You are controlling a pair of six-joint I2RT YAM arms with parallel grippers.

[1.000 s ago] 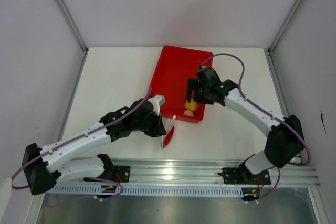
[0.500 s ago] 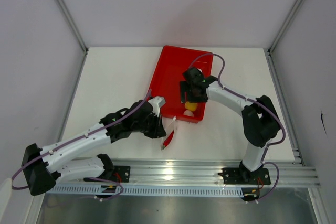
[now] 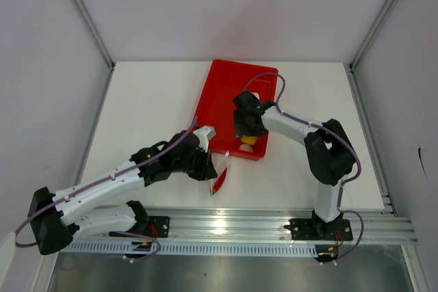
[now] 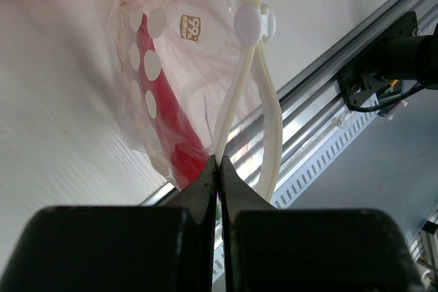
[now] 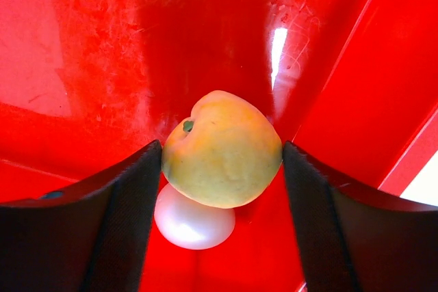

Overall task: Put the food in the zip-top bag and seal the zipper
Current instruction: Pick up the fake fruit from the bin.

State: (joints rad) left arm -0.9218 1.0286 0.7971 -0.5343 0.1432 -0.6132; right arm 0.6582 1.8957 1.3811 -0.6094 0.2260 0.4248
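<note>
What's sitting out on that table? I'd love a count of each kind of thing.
Toy foods: 3 (yellow fruit, white ball, red chili inside the bag)
Clear bag: 1
Red tray: 1
Total: 5

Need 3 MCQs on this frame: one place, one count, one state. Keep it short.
1. The left gripper is:
A) wide open
B) shut on the edge of the zip-top bag
C) shut on nothing

2. The yellow fruit is:
A) in the red tray, between the fingers of the right gripper
B) inside the bag
C) outside both

3. Foods in the tray:
A) three
B) one
C) two

Key:
1 B: in the left wrist view its jaws meet on the bag's rim.
2 A: the fingers flank it over the red floor.
3 C: only the fruit and the white ball lie there; the red chili is in the bag.
</note>
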